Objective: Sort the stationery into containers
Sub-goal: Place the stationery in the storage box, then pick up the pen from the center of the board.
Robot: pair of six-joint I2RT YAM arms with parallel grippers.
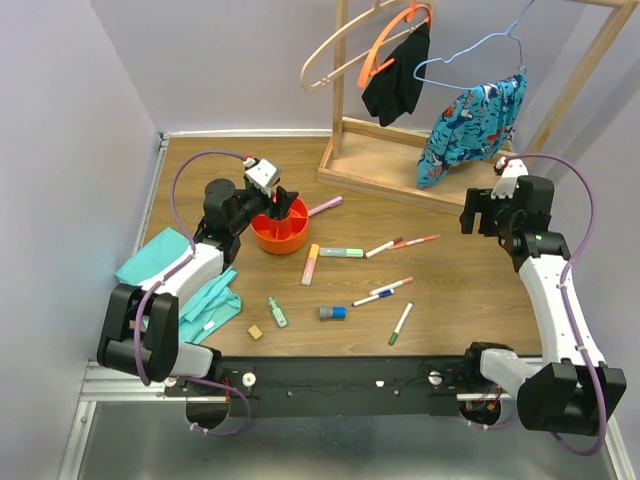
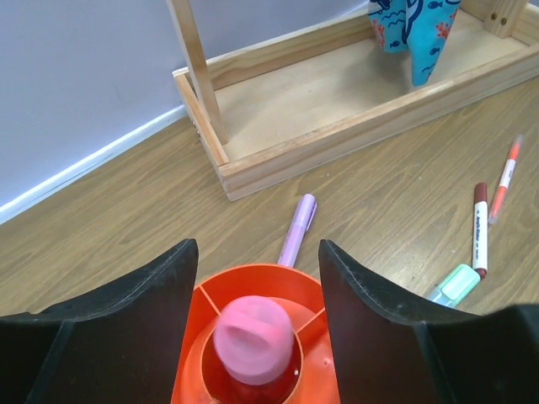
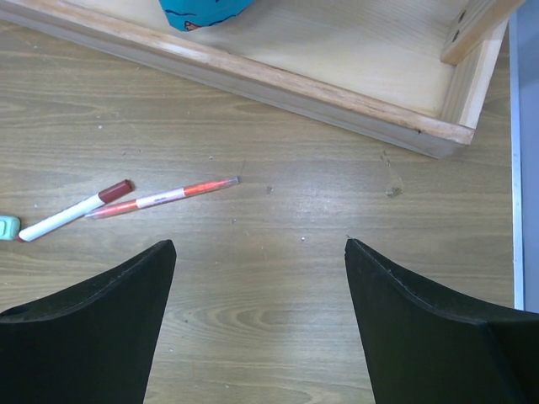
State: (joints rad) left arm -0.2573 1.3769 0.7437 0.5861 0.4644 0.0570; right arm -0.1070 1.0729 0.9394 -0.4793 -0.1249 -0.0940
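while the left tool [image 2: 257, 252] is hovering released over the orange organiser [image 2: 261, 282], the pink tube [image 2: 253, 338] is standing upright in its central cup, end facing the wrist camera; the top view is barely showing it. the lilac highlighter [image 2: 298, 227] is lying just beyond, pointing toward the rack base [image 2: 337, 109]. the right tool [image 3: 258, 244] is hanging spread over the tabletop [image 3: 278, 295].

We take this for a robot lab cell: a wooden table [image 1: 450, 310] boxed in by plain pale walls [image 1: 60, 150], robot arms [image 1: 545, 270] mounted on a dark bar [image 1: 340, 375] along its near edge, and a staged clothes rack [image 1: 380, 150] at its far edge.
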